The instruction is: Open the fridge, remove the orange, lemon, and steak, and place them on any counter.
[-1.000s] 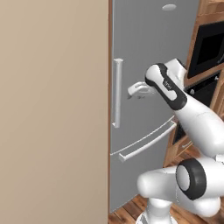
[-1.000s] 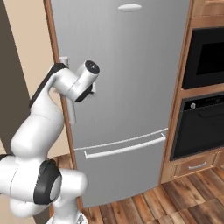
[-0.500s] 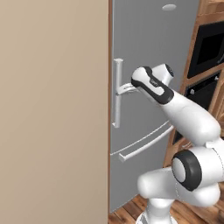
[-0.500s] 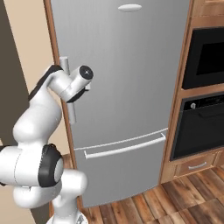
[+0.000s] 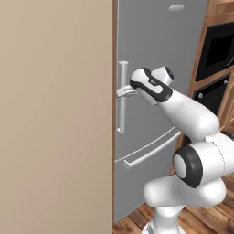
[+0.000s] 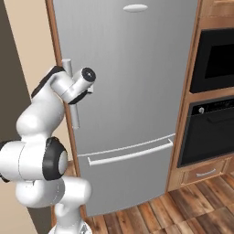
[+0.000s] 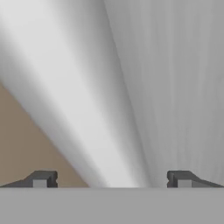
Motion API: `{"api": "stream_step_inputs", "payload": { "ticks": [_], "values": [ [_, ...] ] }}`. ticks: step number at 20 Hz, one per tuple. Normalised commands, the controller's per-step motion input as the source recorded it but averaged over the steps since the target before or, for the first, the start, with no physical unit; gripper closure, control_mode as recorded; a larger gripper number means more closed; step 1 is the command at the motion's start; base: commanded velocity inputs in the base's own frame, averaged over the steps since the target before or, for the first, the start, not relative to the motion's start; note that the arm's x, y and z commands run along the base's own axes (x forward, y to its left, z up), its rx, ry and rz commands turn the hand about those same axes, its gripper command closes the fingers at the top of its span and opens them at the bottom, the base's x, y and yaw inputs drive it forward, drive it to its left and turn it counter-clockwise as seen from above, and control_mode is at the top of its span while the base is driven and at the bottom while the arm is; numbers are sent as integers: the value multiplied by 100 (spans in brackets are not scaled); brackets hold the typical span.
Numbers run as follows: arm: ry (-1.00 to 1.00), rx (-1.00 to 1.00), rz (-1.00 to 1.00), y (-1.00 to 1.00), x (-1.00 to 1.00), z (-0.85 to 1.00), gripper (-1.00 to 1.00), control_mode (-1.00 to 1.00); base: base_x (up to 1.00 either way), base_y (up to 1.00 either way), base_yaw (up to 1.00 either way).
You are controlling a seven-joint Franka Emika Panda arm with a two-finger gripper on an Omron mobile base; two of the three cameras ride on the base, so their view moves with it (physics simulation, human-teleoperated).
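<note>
Fridge (image 5: 157, 55) stands shut between a tan wall panel and wooden cabinets holding a dark oven (image 6: 208, 130) — its long vertical bar handle (image 5: 122, 97) runs down the door's left edge, above the wide bottom drawer's horizontal bar (image 6: 130, 153). Gripper (image 5: 124, 91) sits right at the handle's middle, jaws spread wide; in the hand view the handle (image 7: 87, 113) passes between the two fingertips (image 7: 41, 178) — neither visibly pressing on it.
</note>
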Motion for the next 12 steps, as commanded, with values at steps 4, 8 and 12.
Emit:
{"api": "stream_step_inputs", "payload": {
  "ticks": [4, 8, 12],
  "values": [
    [0, 0, -6, 3, 32, -2, -100, -100, 0, 0, 0],
    [-11, 0, -7, 28, 2, -16, 100, -100, 0, 0, 0],
    [-22, 0, -7, 6, 0, -5, 100, -100, 0, 0, 0]
  ]
}}
